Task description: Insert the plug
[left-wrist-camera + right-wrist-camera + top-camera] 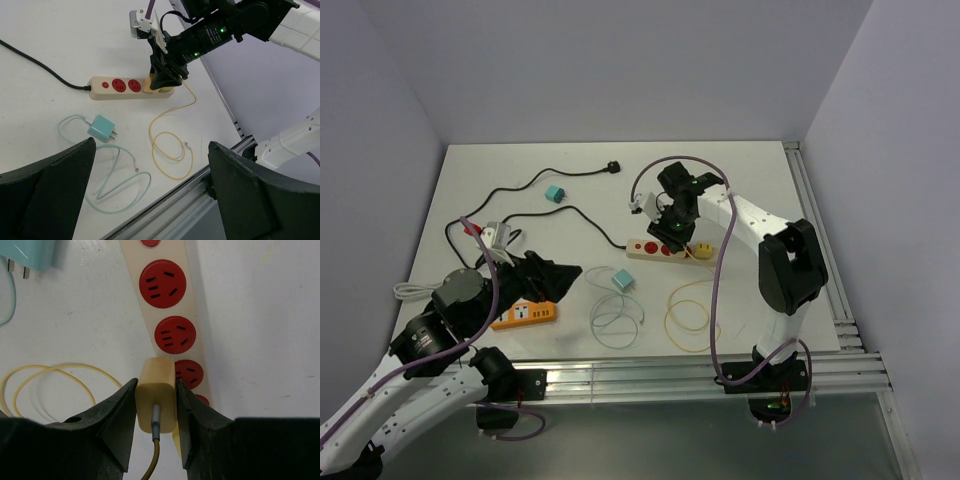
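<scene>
My right gripper (156, 383) is shut on a yellow plug (156, 400), one finger on each flat side, with the plug's yellow cable (50, 372) trailing out of its back. The plug stands over the near end of the cream power strip (192, 315), beside its third red socket (189, 371). I cannot tell whether the prongs are in a socket. From above, the right gripper (675, 232) hangs over the strip (642, 247). The left gripper (151, 145) is open and holds nothing, above the table's front left (555, 280).
A teal charger (623, 279) with its looped cable lies left of the yellow cable coil (688, 315). An orange block (525, 314) sits near the left arm. A black cord (612, 168) and a small teal plug (555, 193) lie further back. A metal rail (700, 370) runs along the near edge.
</scene>
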